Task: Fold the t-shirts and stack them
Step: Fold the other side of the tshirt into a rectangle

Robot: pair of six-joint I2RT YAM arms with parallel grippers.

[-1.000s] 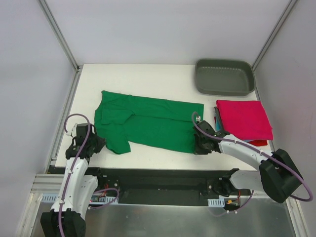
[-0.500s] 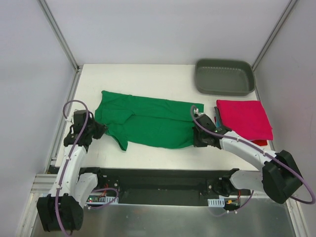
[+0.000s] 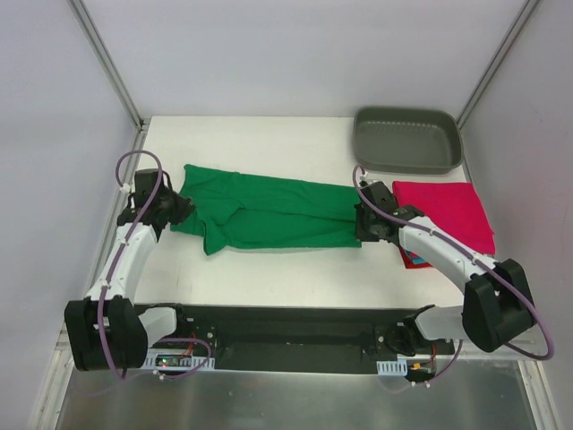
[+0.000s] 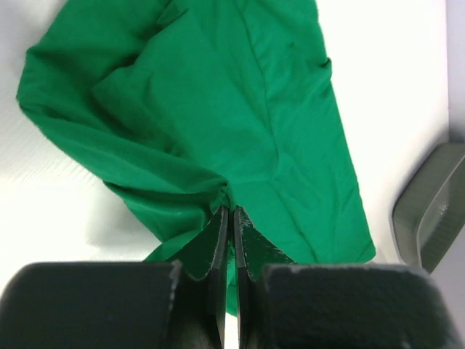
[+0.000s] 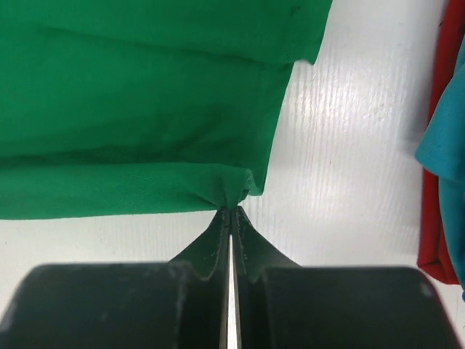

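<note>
My left gripper [image 4: 231, 212] is pinched shut on a bunched fold at the sleeve end of the bright green cloth t-shirt [image 3: 269, 210], left of centre in the overhead view. My right gripper [image 5: 231, 211] is clamped on the hem corner, right of centre. The shirt lies across the middle of the white table [image 3: 269, 143]. A folded crimson-pink shirt [image 3: 443, 215] tops the stack at right.

Judgement: a lengthwise fold is in hand.

Procedure: move both grips together, hold the edge taut, align the edges, and lower the cloth flat before opening.
</note>
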